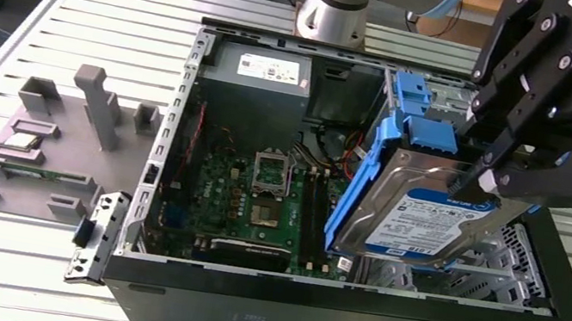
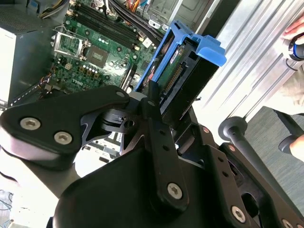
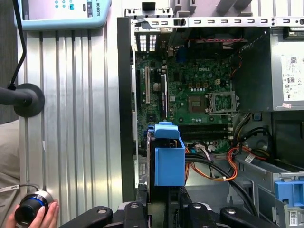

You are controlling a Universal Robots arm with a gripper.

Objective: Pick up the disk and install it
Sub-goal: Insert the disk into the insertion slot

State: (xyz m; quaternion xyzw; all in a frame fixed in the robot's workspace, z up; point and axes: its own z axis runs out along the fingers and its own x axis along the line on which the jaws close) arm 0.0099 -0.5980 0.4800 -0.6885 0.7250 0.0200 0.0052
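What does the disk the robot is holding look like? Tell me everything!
The disk is a flat silver metal box with a blue-and-white label on its face. A blue plastic carrier frames its edges, with a tab at the upper end. It stands tilted on edge over the open computer case, beside the motherboard. The gripper pinches it near its upper end; whether it touches the case I cannot tell.

The end effector (image 3: 164, 200) clasps the disk (image 3: 169, 161) by its flat faces, the disk seen edge-on, over the open computer case (image 3: 126, 95) and beside the motherboard (image 3: 190, 95). At the edge of the slatted table (image 3: 71, 118), a hand (image 3: 51, 216) touches a round knob (image 3: 29, 208).
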